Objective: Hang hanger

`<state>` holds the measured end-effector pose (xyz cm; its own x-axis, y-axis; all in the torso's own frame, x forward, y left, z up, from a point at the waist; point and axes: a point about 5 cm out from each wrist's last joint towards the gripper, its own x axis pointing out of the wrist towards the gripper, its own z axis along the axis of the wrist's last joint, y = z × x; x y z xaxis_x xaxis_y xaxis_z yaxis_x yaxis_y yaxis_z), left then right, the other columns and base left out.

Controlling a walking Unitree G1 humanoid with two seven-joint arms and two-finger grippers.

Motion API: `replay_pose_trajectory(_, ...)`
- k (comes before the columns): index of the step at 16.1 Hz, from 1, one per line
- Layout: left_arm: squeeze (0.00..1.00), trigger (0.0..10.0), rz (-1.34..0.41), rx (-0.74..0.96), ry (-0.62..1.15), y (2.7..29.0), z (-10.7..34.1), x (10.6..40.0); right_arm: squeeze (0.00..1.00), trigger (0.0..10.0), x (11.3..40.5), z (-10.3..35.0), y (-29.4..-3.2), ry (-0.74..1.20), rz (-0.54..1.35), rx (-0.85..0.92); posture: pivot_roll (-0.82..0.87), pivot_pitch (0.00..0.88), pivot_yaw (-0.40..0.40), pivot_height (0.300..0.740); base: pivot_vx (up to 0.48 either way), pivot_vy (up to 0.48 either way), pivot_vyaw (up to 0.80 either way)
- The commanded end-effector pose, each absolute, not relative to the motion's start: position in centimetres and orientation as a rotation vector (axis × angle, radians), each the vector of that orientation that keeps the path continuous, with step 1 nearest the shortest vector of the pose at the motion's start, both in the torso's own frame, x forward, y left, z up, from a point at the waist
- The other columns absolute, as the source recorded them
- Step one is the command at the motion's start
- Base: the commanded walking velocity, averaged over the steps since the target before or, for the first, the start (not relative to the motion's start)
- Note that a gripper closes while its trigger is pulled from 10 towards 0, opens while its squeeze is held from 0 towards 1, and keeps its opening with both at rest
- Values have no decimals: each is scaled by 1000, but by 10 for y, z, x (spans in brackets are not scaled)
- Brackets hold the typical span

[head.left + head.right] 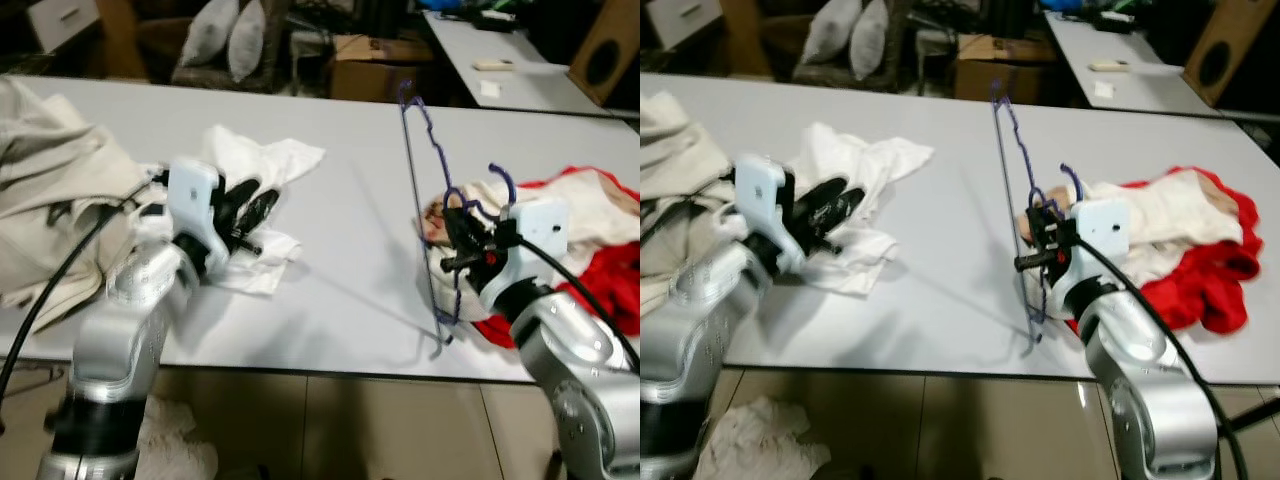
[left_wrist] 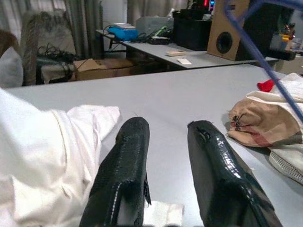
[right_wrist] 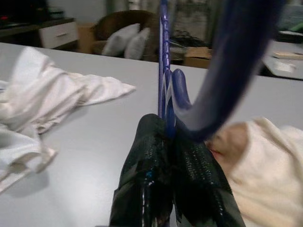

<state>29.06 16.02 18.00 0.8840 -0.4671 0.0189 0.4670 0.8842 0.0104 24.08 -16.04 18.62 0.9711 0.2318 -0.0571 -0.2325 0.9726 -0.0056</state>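
While your head views show the blue wire hanger (image 1: 425,215) standing on edge over the surface (image 1: 350,250), right of centre, your right wrist view shows the right gripper (image 3: 166,142) jaws clenched on it. Left gripper (image 2: 163,142) jaws are released beside a white cloth (image 1: 255,165).

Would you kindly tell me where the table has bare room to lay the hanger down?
The widest bare stretch lies between the white cloth and the hanger held in the right claw, running to the table's far edge. The right side is crowded with red and cream clothes; the left with a beige garment.
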Motion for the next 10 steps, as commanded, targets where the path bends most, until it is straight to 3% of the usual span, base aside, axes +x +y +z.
replay_pose_trajectory(1, 0, 10000, -455, -20, -63, 158, 185, 288, 0, 10000, 235, 189, -161, 39, 203, -19, -51, 0, -15, 740, 0, -480, -800)
replay_pose_trajectory(5, 0, 10000, -421, -15, -71, 154, 181, 286, 0, 10000, 234, 197, -159, -10, 202, -53, -53, 0, -25, 740, 0, -480, -777)
replay_pose_trajectory(6, 0, 10000, -416, -40, -46, 154, 178, 287, 0, 10000, 233, 201, -156, -34, 216, -31, -53, 0, -28, 740, 0, 0, -750)
replay_pose_trajectory(10, 0, 10000, -445, -71, -22, 150, 175, 287, 0, 10000, 230, 204, -156, -62, 180, -2, -57, 0, -24, 740, 0, 478, -800)
